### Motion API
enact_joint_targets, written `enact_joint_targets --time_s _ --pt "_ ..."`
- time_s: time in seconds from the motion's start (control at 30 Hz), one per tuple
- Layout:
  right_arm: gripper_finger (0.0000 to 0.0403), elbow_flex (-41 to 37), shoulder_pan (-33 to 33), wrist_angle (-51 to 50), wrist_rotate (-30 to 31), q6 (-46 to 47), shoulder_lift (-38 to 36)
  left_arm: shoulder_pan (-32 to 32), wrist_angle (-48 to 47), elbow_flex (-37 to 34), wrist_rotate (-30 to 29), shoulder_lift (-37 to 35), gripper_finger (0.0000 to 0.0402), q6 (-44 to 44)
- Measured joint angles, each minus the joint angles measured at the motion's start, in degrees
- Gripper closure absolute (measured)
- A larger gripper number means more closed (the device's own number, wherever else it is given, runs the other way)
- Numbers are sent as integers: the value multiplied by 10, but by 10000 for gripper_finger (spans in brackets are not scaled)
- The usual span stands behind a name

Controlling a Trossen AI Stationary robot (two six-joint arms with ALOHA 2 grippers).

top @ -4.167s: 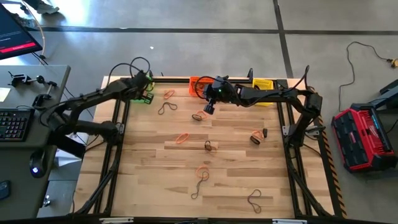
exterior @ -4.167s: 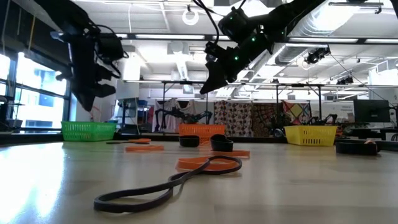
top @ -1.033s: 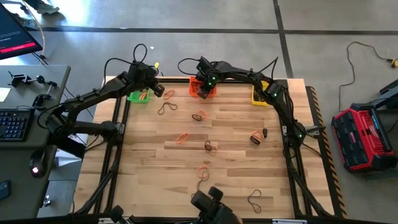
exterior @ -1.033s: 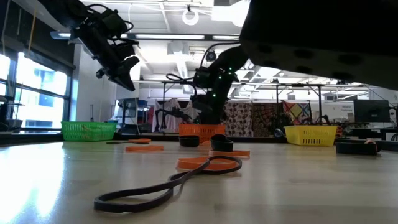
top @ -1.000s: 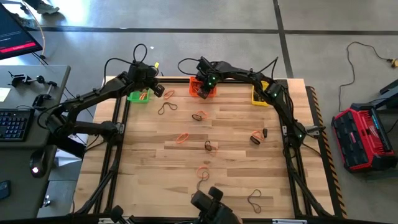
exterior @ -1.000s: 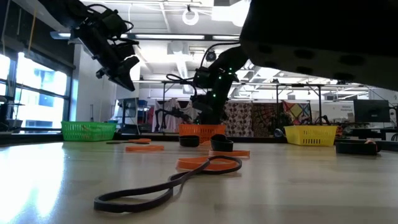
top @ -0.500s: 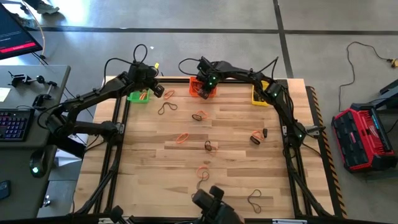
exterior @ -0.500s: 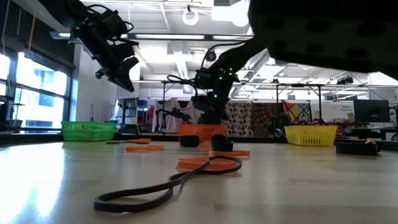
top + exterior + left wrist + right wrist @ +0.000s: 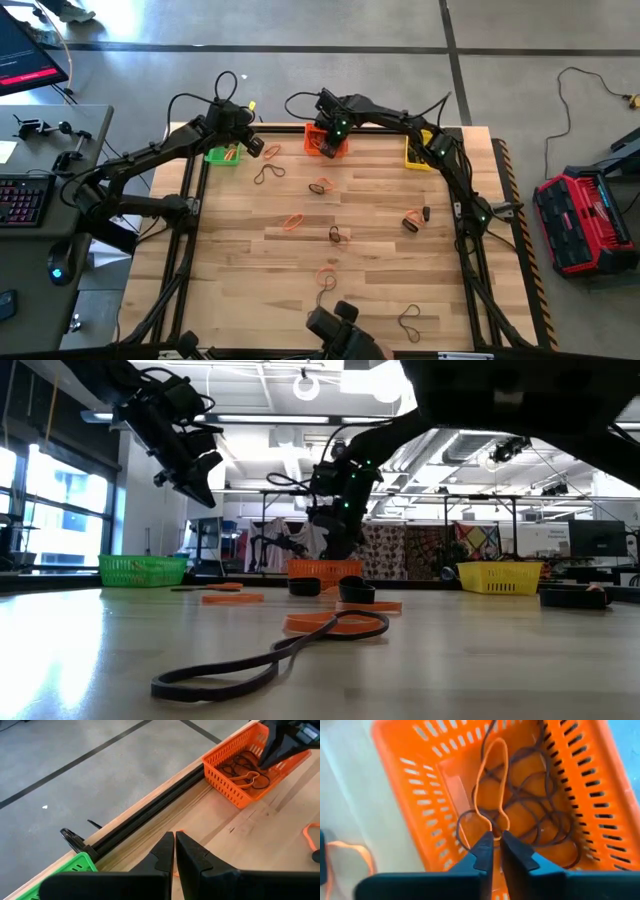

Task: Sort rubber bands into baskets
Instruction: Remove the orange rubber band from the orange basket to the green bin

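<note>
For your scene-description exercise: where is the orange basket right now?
In the high view, the orange basket sits at the table's far edge, between the green basket and yellow basket, under the right gripper.

My wooden table (image 9: 380,210) has green (image 9: 222,156), orange (image 9: 318,137) and yellow baskets (image 9: 416,150) along its far edge, rubber bands (image 9: 293,222) scattered across it.

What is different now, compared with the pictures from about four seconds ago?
The right gripper lowered into the orange basket, where an orange band now lies. The left gripper shifted slightly beside the green basket, shut. The loose bands stayed.
</note>
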Motion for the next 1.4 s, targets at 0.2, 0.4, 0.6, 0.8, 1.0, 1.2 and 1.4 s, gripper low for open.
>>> enact_joint_targets --time_s 0.2,0.4,0.6,0.8,1.0,1.2,1.4 --pt "323 -27 -1 38 1 13 0 -7 0 0 0 0 394 -2" --pt "312 -42 -4 59 2 24 0 -14 -2 0 0 0 394 -2" --pt "339 -42 -4 76 0 24 6 -14 -2 0 0 0 394 -2" --pt "375 -42 -12 70 -20 24 12 -14 -9 0 0 0 394 -2" --pt "398 -41 -12 68 -22 13 12 -14 -10 0 -1 0 394 2" --pt "402 -41 -12 69 -22 11 -2 -14 -10 0 -1 0 394 3" --pt "402 -41 -12 73 -20 11 -31 -14 -10 0 -1 0 394 3"
